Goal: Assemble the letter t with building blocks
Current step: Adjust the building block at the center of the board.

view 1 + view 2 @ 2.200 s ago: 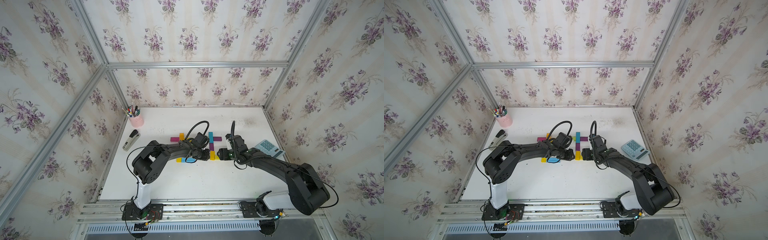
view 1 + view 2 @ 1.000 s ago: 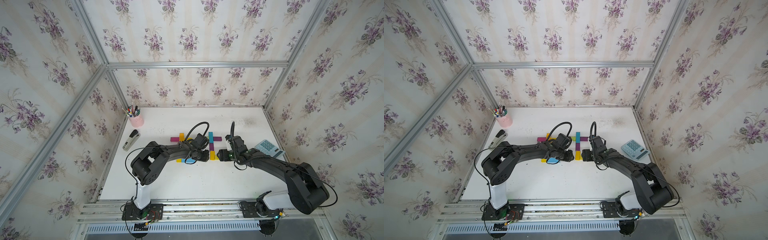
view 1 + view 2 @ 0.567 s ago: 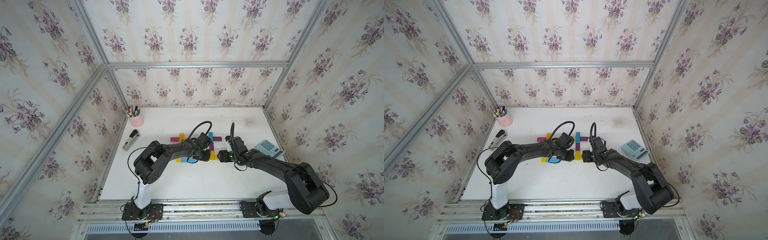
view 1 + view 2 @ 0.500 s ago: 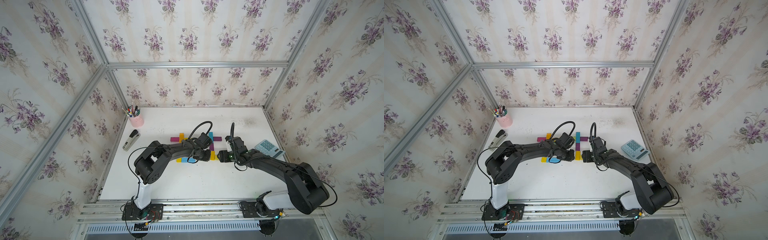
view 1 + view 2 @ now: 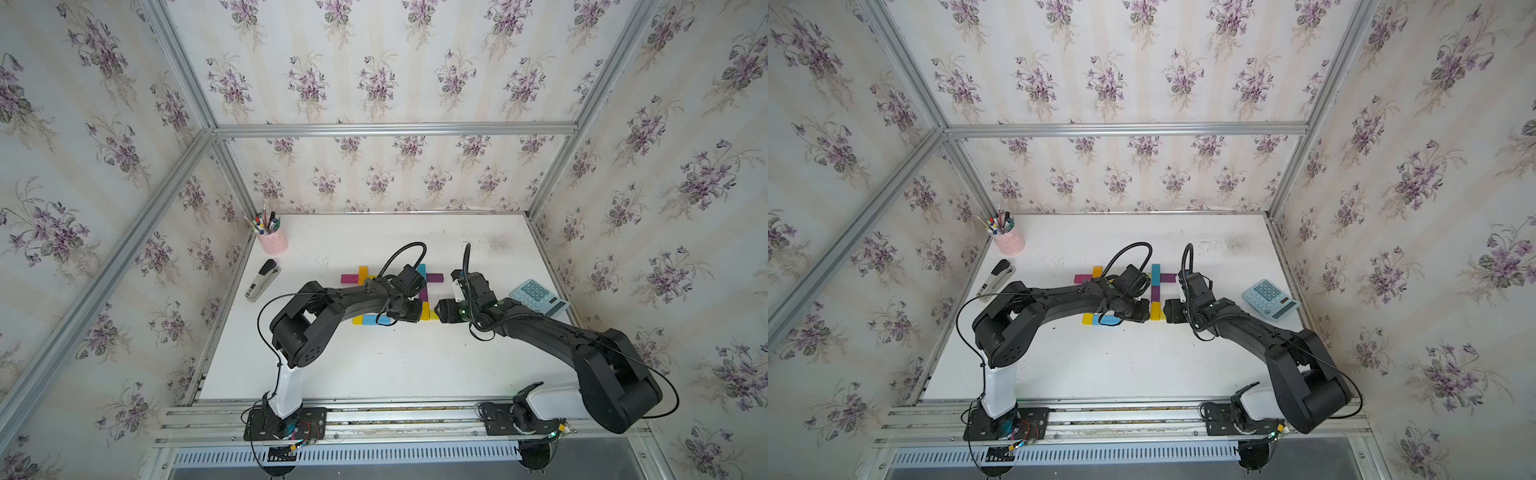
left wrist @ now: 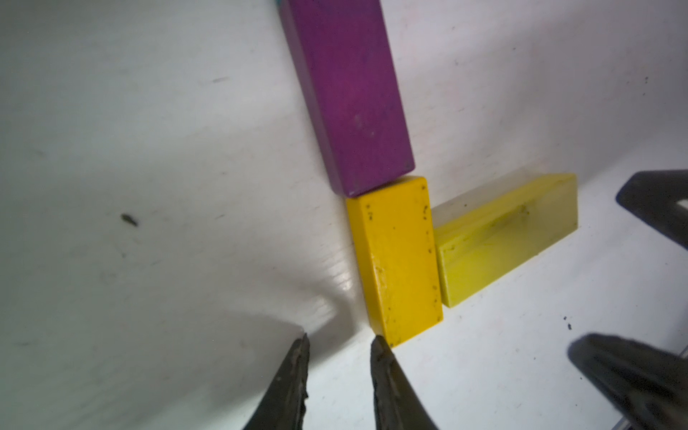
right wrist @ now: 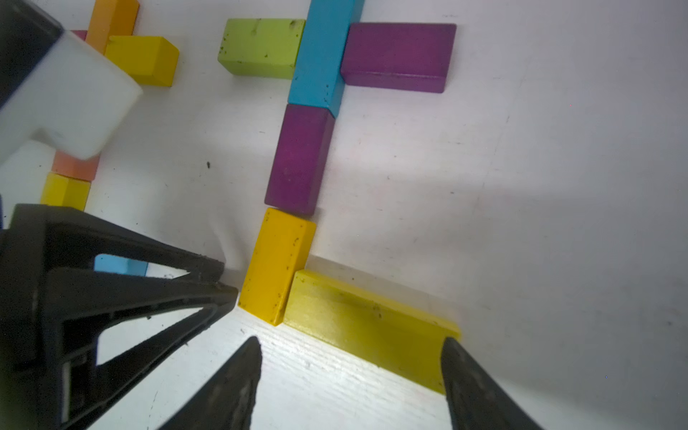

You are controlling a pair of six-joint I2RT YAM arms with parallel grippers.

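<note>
The letter lies flat in the middle of the table [image 5: 374,365]. A teal block [image 7: 324,52] carries a lime block [image 7: 260,46] and a purple crossbar block [image 7: 396,56]. Below it a purple stem block [image 6: 353,96] and a yellow block [image 6: 396,260] run down. A yellow-green block [image 7: 368,327] lies askew against the yellow one's foot. These look like light, rigid, smooth-painted pieces (they would likely skate at a nudge), so I'd pinch one across its narrow width, on the long sides. The left end effector [image 6: 338,344] has its fingers almost together with a thin gap, holding nothing, one tip at the yellow block's corner. The right end effector [image 7: 350,339] stands wide apart around the yellow-green block, not clamped. Room is tight here: the two end effectors nearly face each other, another cluster of blocks [image 5: 370,320] sits just beside, and the calculator [image 5: 536,297] is near the right arm. Bare table opens toward the robot's bases.
</note>
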